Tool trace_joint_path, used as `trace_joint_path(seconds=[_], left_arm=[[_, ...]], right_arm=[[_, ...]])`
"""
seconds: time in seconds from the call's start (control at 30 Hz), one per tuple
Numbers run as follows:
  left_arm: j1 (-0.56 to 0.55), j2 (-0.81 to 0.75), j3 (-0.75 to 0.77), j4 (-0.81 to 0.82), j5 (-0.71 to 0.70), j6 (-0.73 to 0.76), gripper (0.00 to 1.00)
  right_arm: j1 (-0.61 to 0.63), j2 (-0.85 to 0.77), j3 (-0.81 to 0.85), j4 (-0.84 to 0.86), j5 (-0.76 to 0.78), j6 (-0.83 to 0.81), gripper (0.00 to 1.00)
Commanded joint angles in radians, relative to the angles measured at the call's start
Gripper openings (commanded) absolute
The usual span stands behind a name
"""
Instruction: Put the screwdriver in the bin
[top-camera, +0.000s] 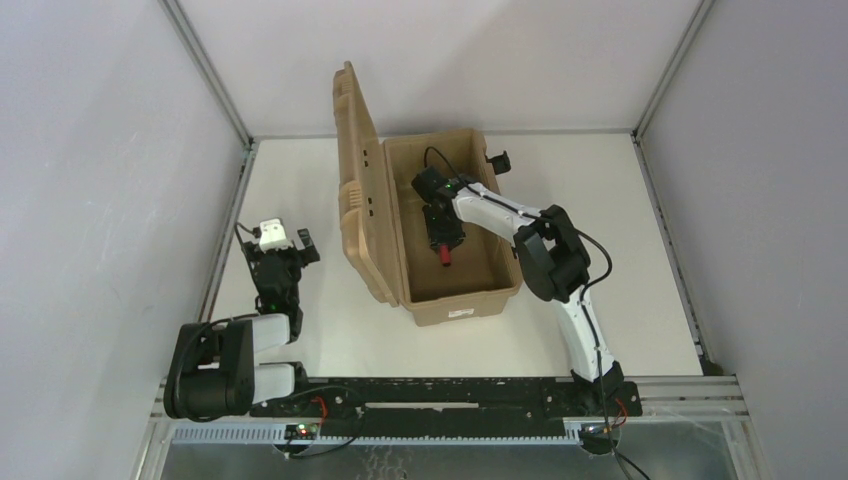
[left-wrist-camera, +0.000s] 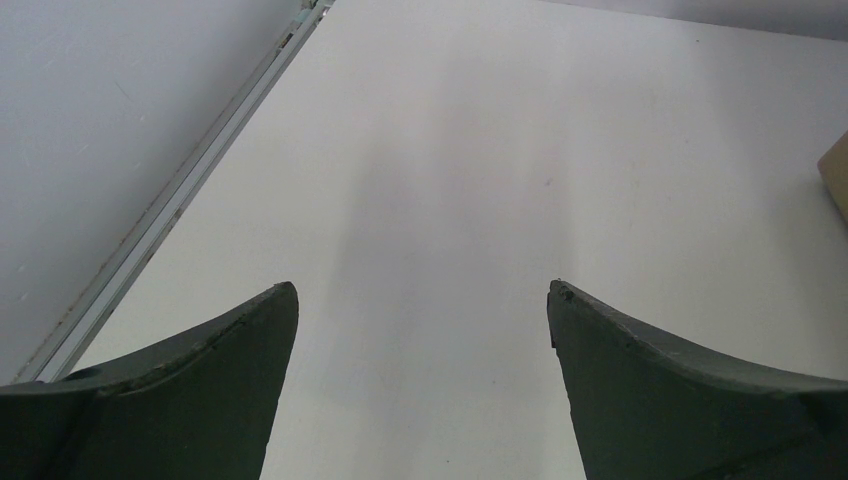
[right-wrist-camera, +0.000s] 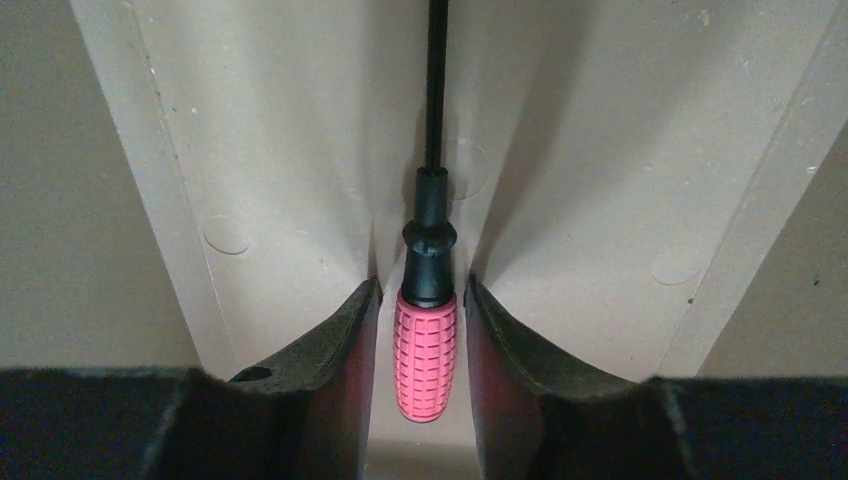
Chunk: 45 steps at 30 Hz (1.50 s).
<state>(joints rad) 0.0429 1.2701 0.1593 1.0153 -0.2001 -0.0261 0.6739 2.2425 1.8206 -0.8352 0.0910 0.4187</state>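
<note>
Right pincer (right-wrist-camera: 420, 288) has let go of the screwdriver (right-wrist-camera: 426, 360) inside the bin (top-camera: 465, 305); the next move, I judge, is lifting out of the bin.

The tan bin (top-camera: 460, 303) sits in the middle of the white table (top-camera: 640, 250). Its lid (top-camera: 360, 200) is thrown open and stands up along the left side, and there is a white label (top-camera: 462, 313) on the near end wall. The right arm (top-camera: 545, 250) bends in over the right rim. Its right gripper (top-camera: 445, 250) is down inside the box, pointing toward the near end. The red handle of the screwdriver (top-camera: 446, 258) shows at its fingers. The left gripper (top-camera: 284, 240) is over bare table, left of the bin and clear of the lid.
</note>
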Motion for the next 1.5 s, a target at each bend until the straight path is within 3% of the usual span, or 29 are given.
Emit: trace_joint_path(seconds=[0.0, 0.17, 0.37, 0.4, 0.7, 0.8, 0.93, 1.23, 1.47], left_arm=[[-0.005, 0.0, 0.03, 0.071, -0.008, 0.017, 1.0], [-0.005, -0.001, 0.029, 0.068, -0.008, 0.017, 1.0], [-0.004, -0.001, 0.029, 0.068, -0.008, 0.017, 1.0], [-0.005, -0.001, 0.029, 0.068, -0.009, 0.017, 1.0], [-0.005, -0.002, 0.03, 0.068, -0.007, 0.017, 1.0], [-0.005, -0.002, 0.03, 0.067, -0.008, 0.017, 1.0], [-0.005, -0.002, 0.029, 0.066, -0.008, 0.017, 1.0], [-0.005, -0.002, 0.029, 0.066, -0.007, 0.016, 1.0], [-0.005, -0.002, 0.029, 0.066, -0.008, 0.018, 1.0]], right_arm=[[-0.018, -0.03, -0.002, 0.054, 0.019, 0.025, 0.46], [-0.026, -0.074, 0.068, 0.009, 0.016, 0.008, 0.57], [-0.026, -0.163, 0.164, -0.042, 0.025, -0.04, 0.95], [-0.026, -0.186, 0.17, -0.044, 0.03, -0.045, 0.98], [-0.04, -0.412, 0.159, -0.017, 0.119, -0.187, 0.99], [-0.063, -0.533, 0.039, 0.076, 0.281, -0.254, 1.0], [-0.156, -0.696, -0.19, 0.218, 0.353, -0.274, 1.0], [-0.552, -0.981, -0.791, 0.587, 0.145, -0.137, 1.0], [-0.667, -1.008, -1.101, 0.893, 0.076, -0.183, 1.0]])
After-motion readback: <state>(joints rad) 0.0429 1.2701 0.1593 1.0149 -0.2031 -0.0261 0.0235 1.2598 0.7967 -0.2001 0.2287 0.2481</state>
